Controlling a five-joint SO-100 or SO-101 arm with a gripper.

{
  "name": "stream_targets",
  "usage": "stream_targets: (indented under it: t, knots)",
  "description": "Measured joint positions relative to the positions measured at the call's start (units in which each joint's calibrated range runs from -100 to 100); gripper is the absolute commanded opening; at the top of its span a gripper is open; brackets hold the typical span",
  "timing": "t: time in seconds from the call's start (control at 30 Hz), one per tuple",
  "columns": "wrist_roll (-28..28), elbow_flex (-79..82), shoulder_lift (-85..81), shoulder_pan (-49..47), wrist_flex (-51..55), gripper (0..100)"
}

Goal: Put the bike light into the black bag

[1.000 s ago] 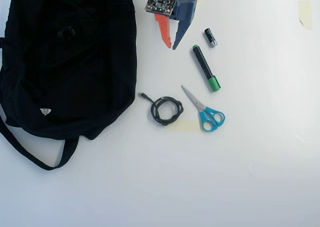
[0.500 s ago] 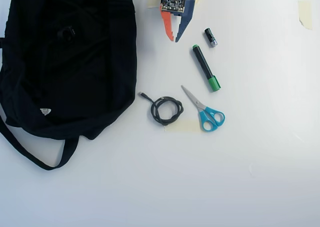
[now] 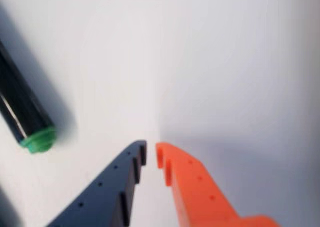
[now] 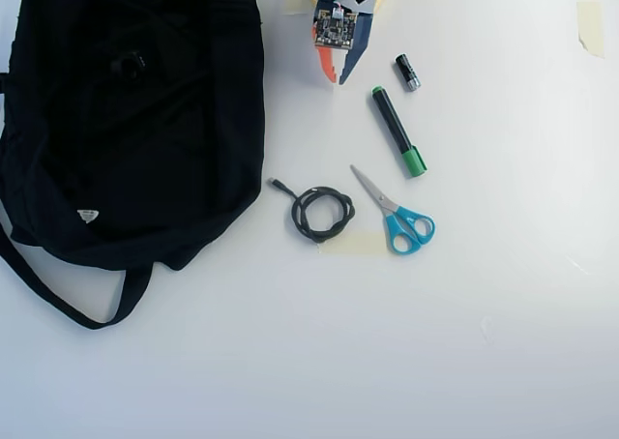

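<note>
The black bag (image 4: 184, 149) fills the upper left of the overhead view, its strap (image 4: 58, 304) trailing below. A small black chunky shape with a ring, the bike light (image 4: 128, 65), rests on the bag's dark fabric near its top and is hard to make out. My gripper (image 4: 337, 76) hangs at the top centre, to the right of the bag and well apart from the light. Its blue and orange fingers nearly touch, shut on nothing. In the wrist view the gripper (image 3: 151, 154) points at bare white table.
A green-capped black marker (image 4: 397, 130) lies just right of the gripper, its green end (image 3: 37, 139) at the wrist view's left. A short black-and-silver cylinder (image 4: 407, 73), a coiled black cable (image 4: 322, 213) and blue-handled scissors (image 4: 397, 212) lie nearby. Tape (image 4: 590, 23) sits top right.
The gripper has drawn back toward the top edge and slightly right, and its fingers have come closer together. Nothing on the table moved.
</note>
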Motion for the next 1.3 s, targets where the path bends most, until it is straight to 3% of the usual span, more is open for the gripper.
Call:
stream_targets:
  t: [1.3]
  knots:
    - [0.05, 5.19, -0.25, -0.44, 0.26, 2]
